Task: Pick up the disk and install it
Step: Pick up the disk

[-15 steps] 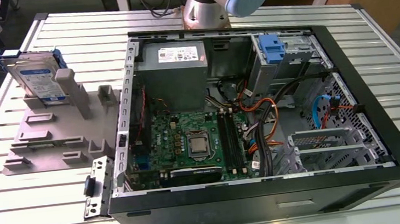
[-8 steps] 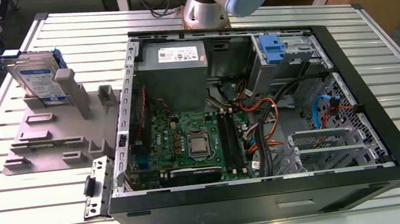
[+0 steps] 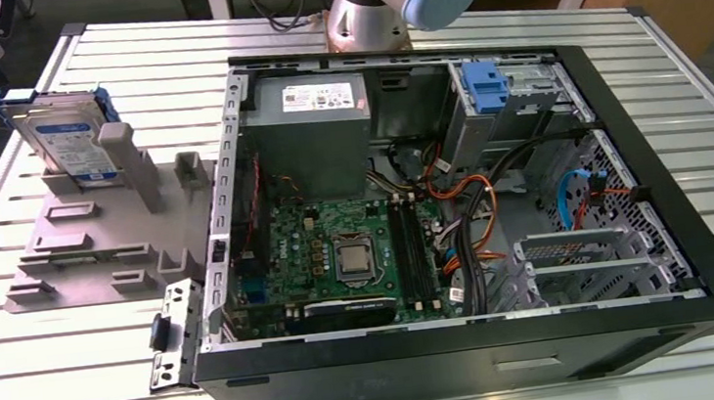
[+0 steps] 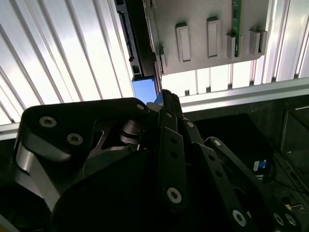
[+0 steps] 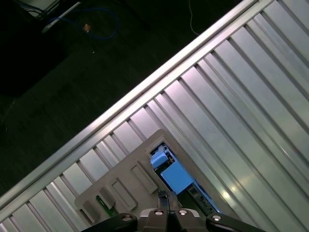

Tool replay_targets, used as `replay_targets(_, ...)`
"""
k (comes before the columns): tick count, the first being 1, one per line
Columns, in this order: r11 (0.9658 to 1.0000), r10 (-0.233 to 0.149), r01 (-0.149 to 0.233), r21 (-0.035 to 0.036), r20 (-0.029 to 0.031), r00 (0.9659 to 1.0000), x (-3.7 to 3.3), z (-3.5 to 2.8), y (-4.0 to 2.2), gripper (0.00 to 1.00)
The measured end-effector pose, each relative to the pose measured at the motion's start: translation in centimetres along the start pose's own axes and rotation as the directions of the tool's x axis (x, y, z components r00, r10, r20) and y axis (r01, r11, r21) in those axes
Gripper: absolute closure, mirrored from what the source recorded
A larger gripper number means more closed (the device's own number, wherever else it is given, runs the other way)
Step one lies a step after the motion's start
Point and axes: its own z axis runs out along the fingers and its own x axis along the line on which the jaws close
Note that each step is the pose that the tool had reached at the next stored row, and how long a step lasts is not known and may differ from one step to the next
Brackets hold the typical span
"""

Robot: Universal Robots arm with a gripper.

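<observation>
Your claw (image 5: 167, 196), pressed together and empty, hangs over the grey holder (image 3: 74, 252). The disk (image 3: 63, 140) stands on edge in the holder's end slot, seemingly in line beneath the tips, not touching.

The table (image 3: 689, 109) was ribbed bare metal, smooth and shiny. At the upper left of the exterior view, the disk (image 3: 63, 140) had a glossy label and a blue plastic frame; its holder (image 3: 80, 248) was matt grey plastic. The computer case (image 3: 477, 355) was matt black outside, dull metal inside. The gripper (image 4: 167, 95) had matt black links.
</observation>
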Motion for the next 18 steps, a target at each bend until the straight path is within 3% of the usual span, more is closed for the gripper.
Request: replay_targets(18,0.9997,-0.024,0.024,0.0005,-0.0007,0.9997,-0.03,0.01,-0.04,0.89)
